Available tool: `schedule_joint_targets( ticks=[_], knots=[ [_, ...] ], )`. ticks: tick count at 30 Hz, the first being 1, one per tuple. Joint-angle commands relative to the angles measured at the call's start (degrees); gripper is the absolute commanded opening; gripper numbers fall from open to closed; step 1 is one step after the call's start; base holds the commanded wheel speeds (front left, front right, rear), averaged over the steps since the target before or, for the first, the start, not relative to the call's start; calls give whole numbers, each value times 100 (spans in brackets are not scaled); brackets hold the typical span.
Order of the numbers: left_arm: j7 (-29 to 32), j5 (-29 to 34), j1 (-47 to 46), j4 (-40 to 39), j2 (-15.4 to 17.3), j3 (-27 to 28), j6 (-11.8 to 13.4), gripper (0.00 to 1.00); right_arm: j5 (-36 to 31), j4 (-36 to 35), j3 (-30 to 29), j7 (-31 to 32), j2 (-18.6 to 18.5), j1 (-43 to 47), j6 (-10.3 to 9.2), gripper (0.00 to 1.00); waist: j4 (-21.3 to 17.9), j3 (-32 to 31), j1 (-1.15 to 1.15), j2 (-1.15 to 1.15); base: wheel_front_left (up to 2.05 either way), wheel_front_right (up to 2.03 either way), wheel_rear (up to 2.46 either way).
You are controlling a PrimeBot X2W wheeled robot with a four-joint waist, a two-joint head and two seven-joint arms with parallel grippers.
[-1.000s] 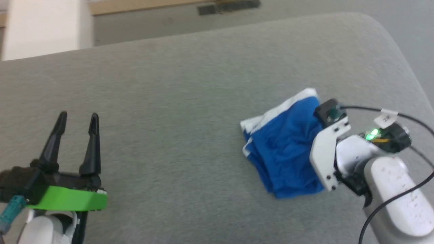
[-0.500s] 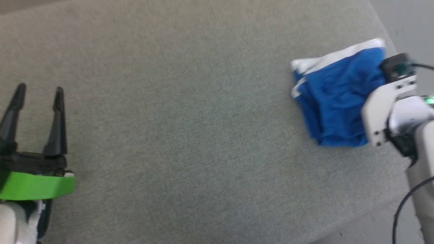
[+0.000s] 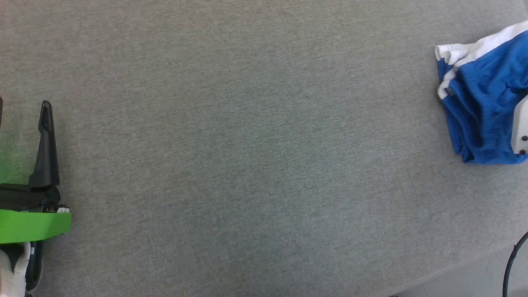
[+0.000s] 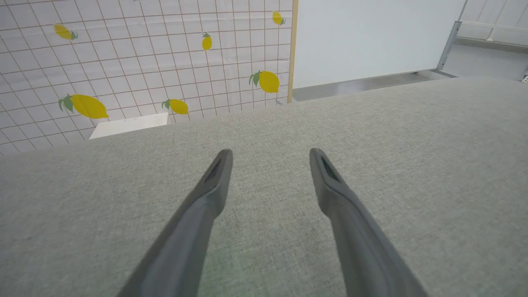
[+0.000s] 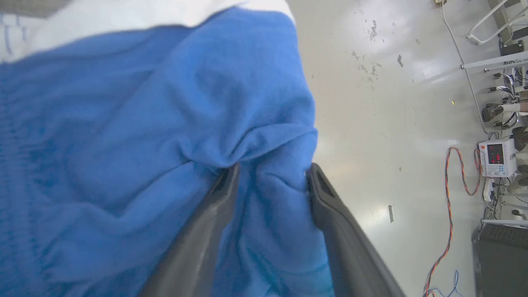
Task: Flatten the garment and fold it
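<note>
Garment is bunched between parted jaws of right gripper; left gripper is likewise spread; snagged cloth could be dragged floorward.

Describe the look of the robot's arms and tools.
Left tool: two long, dark, tapering fingers on a black base, a bright green band behind it, then a pale forearm. Right tool: matching dark fingers, a white bracket and a thin black cable.

Royal-blue garment, white stripes along its edges, sits on a plain grey-green woven tabletop. Left pincer shows dark fingers and a bright green band. The wall carries a white grid with yellow lemons.
</note>
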Motion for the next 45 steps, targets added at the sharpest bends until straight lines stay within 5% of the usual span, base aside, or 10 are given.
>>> schedule_joint_targets(
  ticks=[1,10,20,36,45],
  knots=[
    [-46,-68,19,51,18,-31,21,100,-81,-38,-60,-48,16,-66,-11,100,59,-72,-1,0,0,0,0],
    [-164,-95,95,399,-393,-196,187,100,323,-571,255,-825,239,-537,-11,100,39,-1115,-1,0,0,0,0],
    [-222,-130,5,695,-926,-237,338,100,1321,-1053,1110,-2429,1019,-888,-11,100,528,-1965,-1,0,0,0,0],
    [-227,81,-29,1307,-1417,-301,450,100,2721,-491,1486,-4860,1229,873,-11,100,1709,-2884,-1,0,0,0,0],
    [-196,96,-52,1637,-1491,-441,490,100,2686,-61,1483,-5255,1229,1723,-11,100,2056,-3050,-1,0,0,0,0]
  ],
)
